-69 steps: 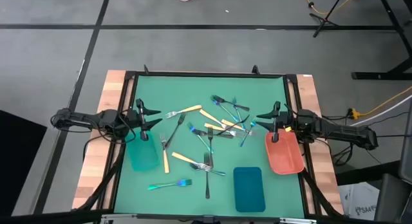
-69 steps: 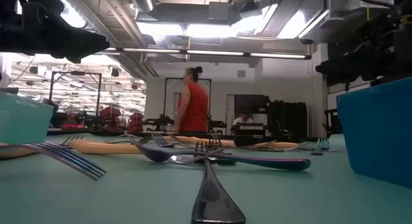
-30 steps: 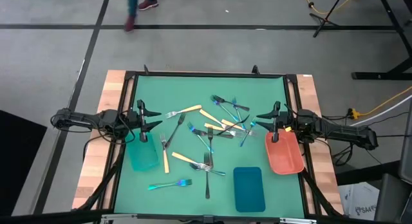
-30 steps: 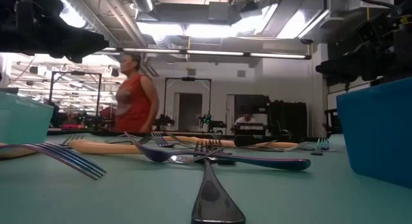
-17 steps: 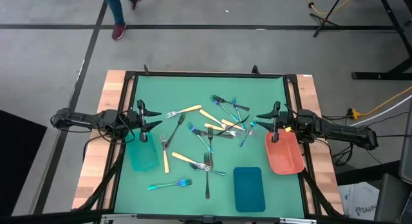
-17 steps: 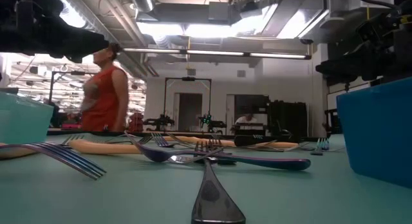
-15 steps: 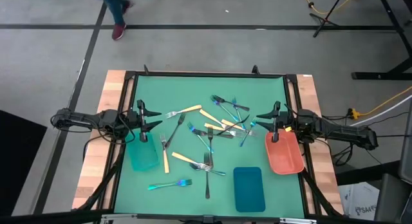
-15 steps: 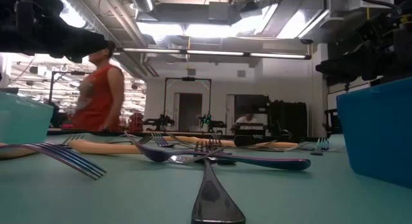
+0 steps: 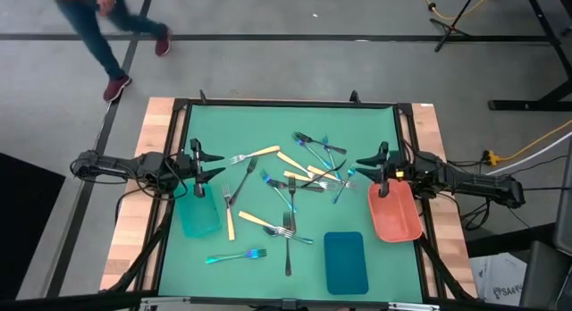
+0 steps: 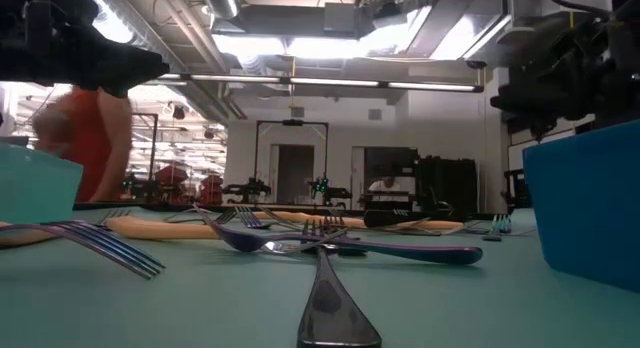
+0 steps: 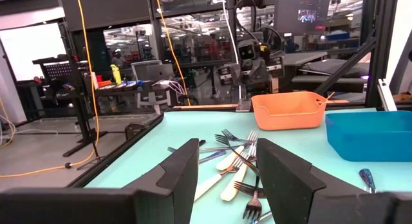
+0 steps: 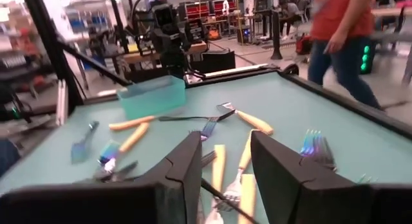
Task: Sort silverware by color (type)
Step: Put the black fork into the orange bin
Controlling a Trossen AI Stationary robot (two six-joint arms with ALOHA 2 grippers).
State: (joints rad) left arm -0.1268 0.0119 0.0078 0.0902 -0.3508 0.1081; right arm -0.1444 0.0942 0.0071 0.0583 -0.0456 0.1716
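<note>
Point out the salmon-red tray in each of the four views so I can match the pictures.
High view: salmon-red tray at the mat's right edge, just under the right gripper.
Low view: not in it.
Left wrist view: tray at the far side of the table.
Right wrist view: not in it.
Shared landmark: the blue tray, next to the salmon-red one.
</note>
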